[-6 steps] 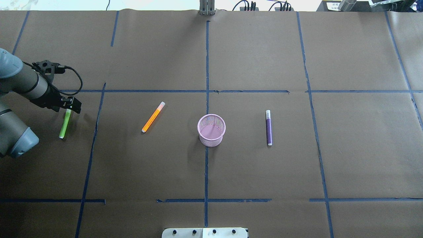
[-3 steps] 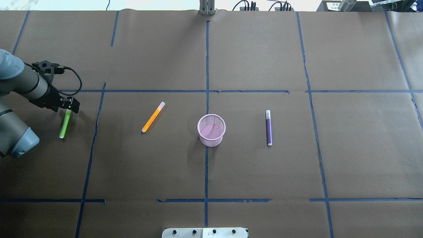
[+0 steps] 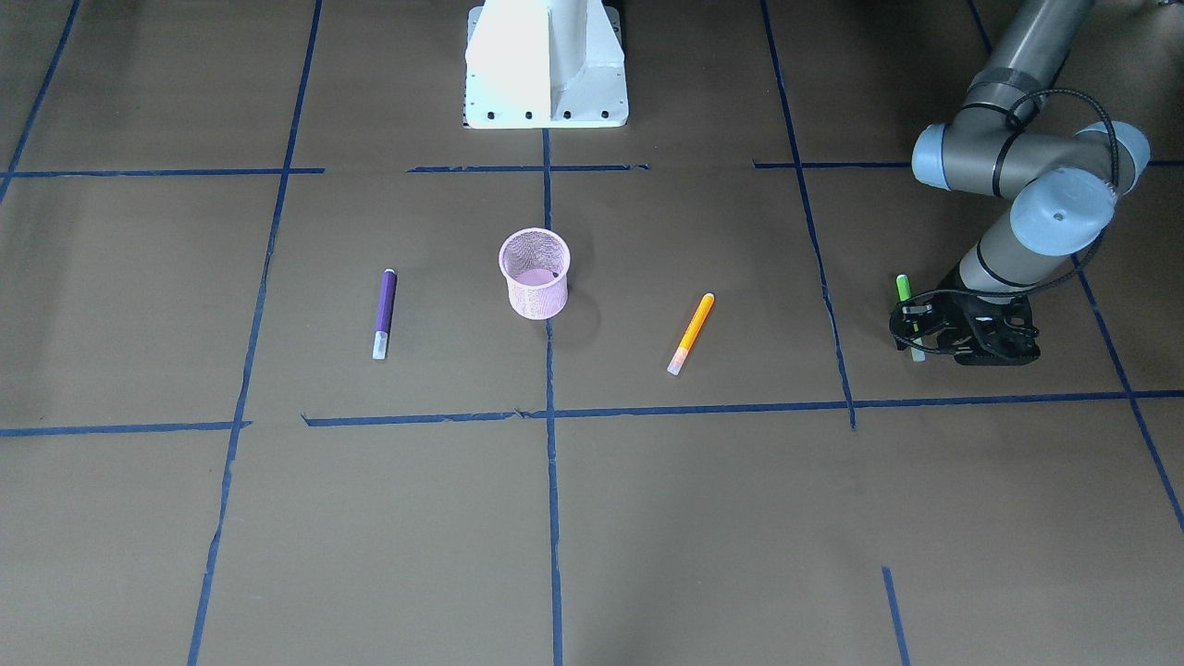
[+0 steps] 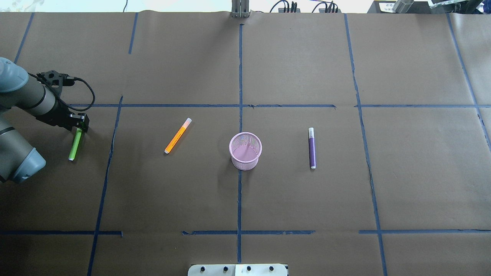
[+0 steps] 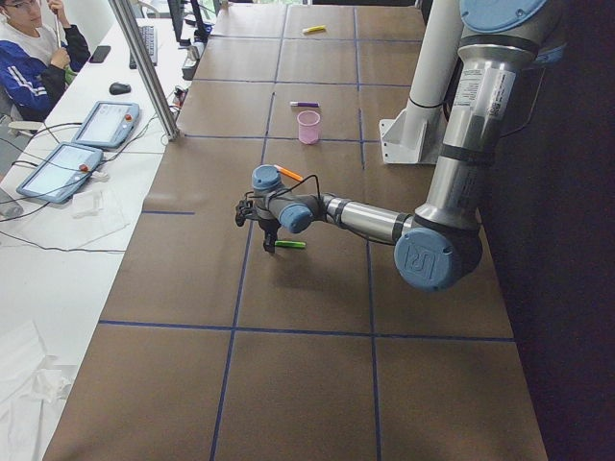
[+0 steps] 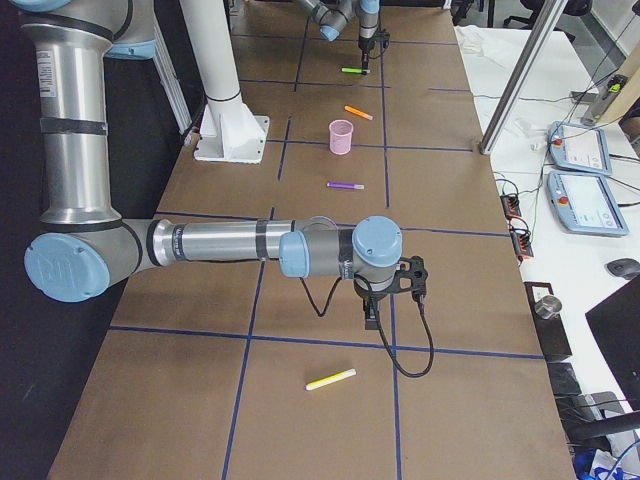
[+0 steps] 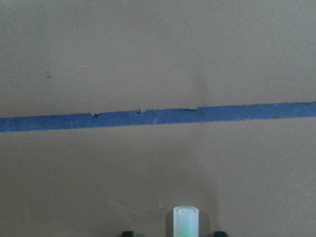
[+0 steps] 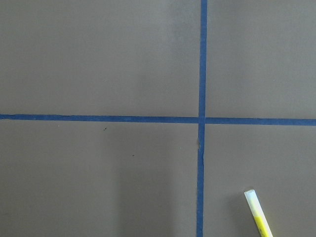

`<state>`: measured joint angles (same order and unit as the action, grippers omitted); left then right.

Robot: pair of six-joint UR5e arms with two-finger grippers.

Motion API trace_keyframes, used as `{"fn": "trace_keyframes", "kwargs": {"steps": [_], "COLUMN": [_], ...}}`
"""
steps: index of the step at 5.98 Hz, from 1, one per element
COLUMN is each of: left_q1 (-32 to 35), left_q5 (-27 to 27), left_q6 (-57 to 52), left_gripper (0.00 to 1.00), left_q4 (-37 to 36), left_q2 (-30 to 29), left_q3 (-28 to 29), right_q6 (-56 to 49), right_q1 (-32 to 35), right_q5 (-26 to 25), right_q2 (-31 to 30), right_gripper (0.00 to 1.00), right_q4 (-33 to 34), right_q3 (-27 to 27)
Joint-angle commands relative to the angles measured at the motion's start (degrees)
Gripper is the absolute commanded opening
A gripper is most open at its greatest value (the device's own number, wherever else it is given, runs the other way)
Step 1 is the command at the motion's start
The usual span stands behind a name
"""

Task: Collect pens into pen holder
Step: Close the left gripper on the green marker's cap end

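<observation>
The green pen (image 4: 75, 145) lies flat at the table's left end. My left gripper (image 4: 79, 126) is low over its pale cap end (image 7: 185, 222) and open, one fingertip (image 7: 127, 233) on each side and clear of the cap. The orange pen (image 4: 178, 135) lies left of the pink mesh pen holder (image 4: 245, 150), and the purple pen (image 4: 312, 148) lies to its right. The holder stands upright with nothing in it. My right gripper (image 6: 371, 320) hangs over the table's right end; I cannot tell whether it is open or shut.
A yellow pen (image 6: 331, 379) lies on the paper near the right gripper. The white robot base (image 3: 546, 65) stands at the table's near edge. Tablets (image 5: 104, 123) and a seated person are at the far side, behind a metal post.
My left gripper has shifted slightly left, settling over the green pen's cap end. The pens and the holder have not moved.
</observation>
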<state>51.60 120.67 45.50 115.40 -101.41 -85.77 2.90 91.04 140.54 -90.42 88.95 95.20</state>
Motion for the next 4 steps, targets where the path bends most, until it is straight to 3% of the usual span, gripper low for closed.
{"fn": "trace_keyframes", "kwargs": {"steps": [1,2,3,4], "left_q1": [0.2,0.3,0.3,0.6], "left_q5": [0.0,0.2,0.3,0.3], "left_q6": [0.0,0.0,0.0,0.0], "left_gripper": [0.06,0.0,0.0,0.0], "left_q4": [0.0,-0.1,-0.2,-4.8], "left_q2": [0.1,0.1,0.2,0.2], "left_q3": [-0.5,-0.8,-1.7,-6.8], "right_q6": [0.0,0.0,-0.1,-0.1], "right_q1": [0.0,0.0,0.0,0.0], "right_q5": [0.0,0.0,0.0,0.0], "right_q2": [0.1,0.1,0.0,0.1], "right_gripper": [1.0,1.0,1.0,1.0], "right_q4": [0.1,0.0,0.0,0.0], "right_q3": [-0.3,-0.3,-0.3,0.2]}}
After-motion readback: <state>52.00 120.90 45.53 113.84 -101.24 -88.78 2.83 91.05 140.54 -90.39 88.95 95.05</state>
